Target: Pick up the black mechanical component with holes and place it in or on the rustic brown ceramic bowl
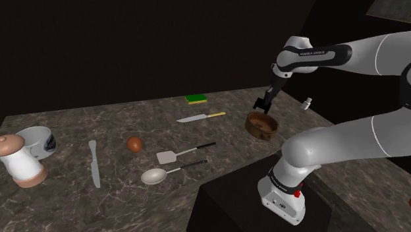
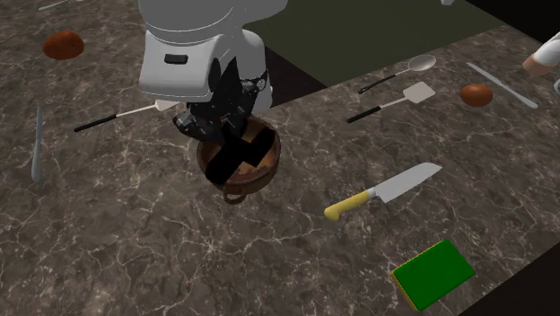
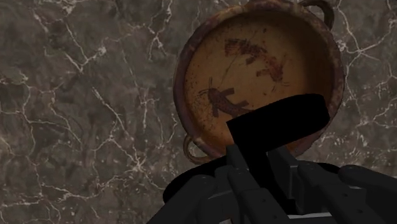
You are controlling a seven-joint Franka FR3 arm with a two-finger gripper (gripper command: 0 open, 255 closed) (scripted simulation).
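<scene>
A brown bowl (image 1: 261,125) with small handles and dark painted figures inside (image 3: 254,63) stands on the marble worktop near the stand. My gripper (image 1: 262,104) hangs just above its rim, shut on a black mechanical component (image 3: 280,121). In the wrist view the part sticks out from between the fingers (image 3: 245,178) and reaches over the bowl's inside. In the second exterior view the gripper (image 2: 211,126) is over the bowl (image 2: 269,166), and the black part (image 2: 247,148) shows as a dark cross inside the rim. Its holes cannot be made out.
On the worktop lie a yellow-handled knife (image 1: 201,117), a green sponge (image 1: 195,99), a spatula (image 1: 178,155), a spoon (image 1: 164,173), a brown egg (image 1: 134,144), a butter knife (image 1: 94,163), a grinder (image 1: 20,161), a white cup (image 1: 38,142) and a small bottle (image 1: 306,103).
</scene>
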